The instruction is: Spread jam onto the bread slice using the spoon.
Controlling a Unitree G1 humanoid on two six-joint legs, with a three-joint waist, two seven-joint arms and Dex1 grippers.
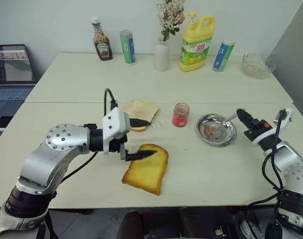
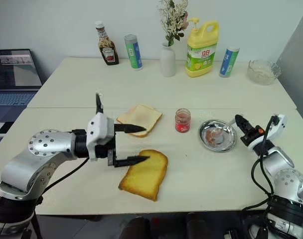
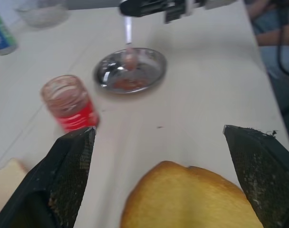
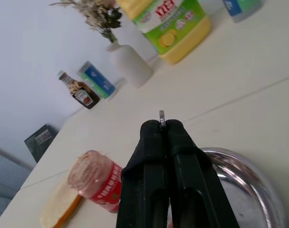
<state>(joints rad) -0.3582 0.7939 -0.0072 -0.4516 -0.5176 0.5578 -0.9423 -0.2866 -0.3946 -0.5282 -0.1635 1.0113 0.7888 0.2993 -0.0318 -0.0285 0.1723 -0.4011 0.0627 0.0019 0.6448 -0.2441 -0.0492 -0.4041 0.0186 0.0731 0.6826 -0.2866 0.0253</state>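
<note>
The thick golden bread slice (image 1: 147, 173) lies near the table's front edge. My left gripper (image 1: 152, 137) hovers open over the slice's far left corner with nothing between its fingers. The jam jar (image 1: 181, 114) stands open behind the slice, lid off. To its right is a round metal dish (image 1: 203, 123) smeared with red jam. My right gripper (image 1: 239, 114) is shut on the handle of the silver spoon (image 1: 231, 118). The spoon's bowl (image 3: 129, 57) carries some jam and hangs over the dish. The handle's end (image 4: 162, 115) pokes out between the shut fingers.
A thinner pale slice (image 1: 140, 109) lies behind my left gripper. Along the back stand a sauce bottle (image 1: 101, 40), two cans (image 1: 127, 47) (image 1: 224, 55), a vase with flowers (image 1: 162, 54), a yellow detergent bottle (image 1: 196, 44) and a glass bowl (image 1: 258, 65). A laptop (image 1: 9, 74) sits at far left.
</note>
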